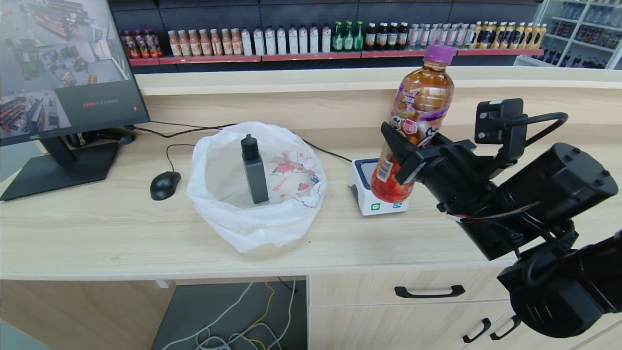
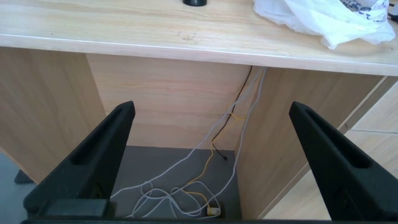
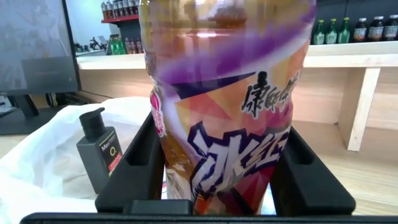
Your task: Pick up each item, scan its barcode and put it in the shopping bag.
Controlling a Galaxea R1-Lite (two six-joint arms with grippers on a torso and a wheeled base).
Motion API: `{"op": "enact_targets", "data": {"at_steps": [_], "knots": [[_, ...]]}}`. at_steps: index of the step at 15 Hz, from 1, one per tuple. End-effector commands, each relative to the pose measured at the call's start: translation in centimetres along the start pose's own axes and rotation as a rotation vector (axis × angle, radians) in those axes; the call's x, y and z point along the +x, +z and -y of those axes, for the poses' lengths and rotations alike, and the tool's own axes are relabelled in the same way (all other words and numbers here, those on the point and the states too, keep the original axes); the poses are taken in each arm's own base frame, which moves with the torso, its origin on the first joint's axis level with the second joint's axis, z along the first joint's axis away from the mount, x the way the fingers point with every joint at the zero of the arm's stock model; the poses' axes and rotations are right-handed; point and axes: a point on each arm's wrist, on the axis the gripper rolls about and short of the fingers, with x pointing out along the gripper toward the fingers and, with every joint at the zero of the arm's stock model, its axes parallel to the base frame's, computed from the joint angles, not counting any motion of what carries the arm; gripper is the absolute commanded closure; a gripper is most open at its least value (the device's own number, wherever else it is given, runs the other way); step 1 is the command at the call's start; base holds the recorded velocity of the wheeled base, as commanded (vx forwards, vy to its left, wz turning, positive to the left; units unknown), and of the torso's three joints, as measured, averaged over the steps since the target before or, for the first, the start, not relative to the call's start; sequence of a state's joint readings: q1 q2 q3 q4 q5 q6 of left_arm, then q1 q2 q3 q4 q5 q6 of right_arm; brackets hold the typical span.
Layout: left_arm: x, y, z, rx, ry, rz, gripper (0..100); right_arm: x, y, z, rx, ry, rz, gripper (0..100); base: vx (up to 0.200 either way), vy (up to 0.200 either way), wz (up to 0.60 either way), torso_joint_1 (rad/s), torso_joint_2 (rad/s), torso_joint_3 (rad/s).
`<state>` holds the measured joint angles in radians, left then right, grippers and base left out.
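Right gripper [image 1: 413, 155] jaws clamped on tea bottle [image 1: 422, 109] over barcode scanner [image 1: 362, 194]; tilt barcode toward scanner window. Shopping bag [image 1: 218, 214] at 9 o'clock. Left gripper [image 2: 211, 112] jaws apart.

A: From the head we look forward and down on the tabletop [image 1: 97, 233] from well above, out to the drinks shelf [image 1: 311, 56] behind.
B: Our left wrist sits low, just above the tabletop edge, facing the cables [image 2: 205, 180] between the left fingers [image 2: 93, 162].
A: Our right wrist looks level, very near the bottle [image 3: 230, 112] between the right fingers [image 3: 134, 168].
B: We see the shopping bag [image 1: 218, 180] in all three views, and the cables from the head too.
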<state>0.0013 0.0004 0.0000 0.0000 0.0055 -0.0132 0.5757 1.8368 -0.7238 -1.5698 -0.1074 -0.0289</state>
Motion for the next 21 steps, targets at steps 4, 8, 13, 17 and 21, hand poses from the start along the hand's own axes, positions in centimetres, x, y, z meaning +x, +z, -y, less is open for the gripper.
{"op": "enact_targets", "data": {"at_steps": [4,8,13,17,21], "knots": [[0.0,0.0,0.0,-0.002,0.001,0.000,0,0.1,-0.2,0.0,0.000,0.001,-0.003,100,0.000,0.200,0.00,-0.004,0.00,0.005],[0.0,0.0,0.0,-0.002,0.001,0.000,0,-0.2,-0.2,0.0,-0.002,0.000,-0.010,100,0.000,0.200,0.00,0.005,0.00,0.004],[0.0,0.0,0.0,-0.001,0.001,0.000,0,-0.2,-0.6,0.1,-0.002,-0.003,-0.021,100,0.000,0.160,0.00,0.001,0.00,0.000],[0.0,0.0,0.0,0.001,0.001,0.000,0,0.7,-1.1,1.2,-0.018,-0.035,-0.013,100,0.000,0.000,0.00,0.000,0.00,0.000],[0.0,0.0,0.0,0.001,0.001,0.000,0,1.7,-2.6,1.1,-0.019,-0.036,-0.028,100,0.000,0.000,0.00,0.000,0.00,0.000]]}}
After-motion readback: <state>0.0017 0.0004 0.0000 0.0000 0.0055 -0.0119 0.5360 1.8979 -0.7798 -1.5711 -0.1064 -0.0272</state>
